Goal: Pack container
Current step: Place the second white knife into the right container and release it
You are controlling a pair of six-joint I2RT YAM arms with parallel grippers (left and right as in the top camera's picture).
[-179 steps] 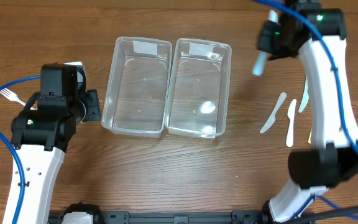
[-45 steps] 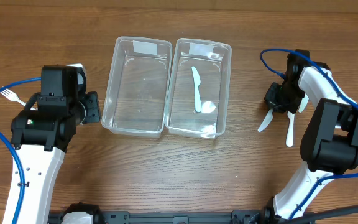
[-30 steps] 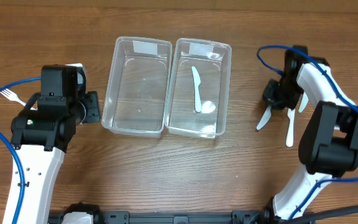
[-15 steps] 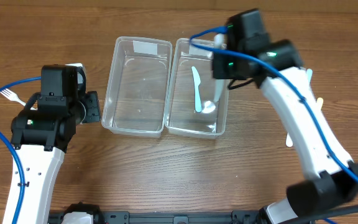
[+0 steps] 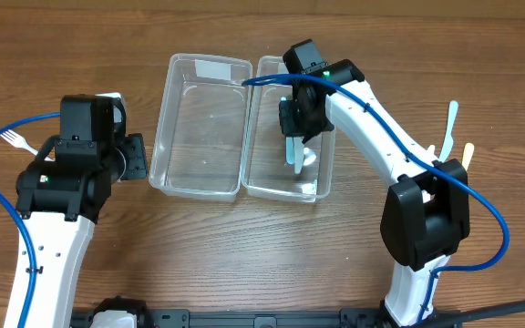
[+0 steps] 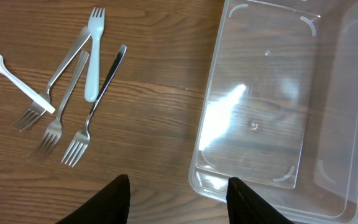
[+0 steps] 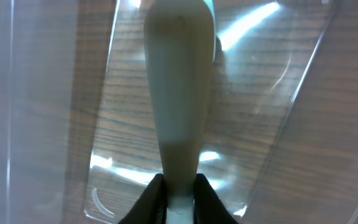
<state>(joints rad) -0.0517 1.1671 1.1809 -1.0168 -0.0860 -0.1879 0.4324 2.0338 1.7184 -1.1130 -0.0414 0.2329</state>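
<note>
Two clear plastic containers stand side by side, the left one (image 5: 194,191) and the right one (image 5: 281,193). My right gripper (image 5: 297,123) is low over the right container and shut on a white plastic knife (image 7: 178,93), which lies about level across the fingers. Another pale knife (image 5: 292,153) lies in that container under the gripper. My left gripper (image 6: 179,193) is open and empty, beside the left container (image 6: 260,93), which has nothing in it.
Several forks (image 6: 73,106), metal and white plastic, lie on the wood left of the left container. One white fork (image 5: 12,138) shows at the far left. A white knife (image 5: 451,118) and a yellowish piece (image 5: 468,155) lie at the far right.
My right gripper took a white knife from the table's right side, carried it left to the right container and came down lower into it. The left arm has not moved.
</note>
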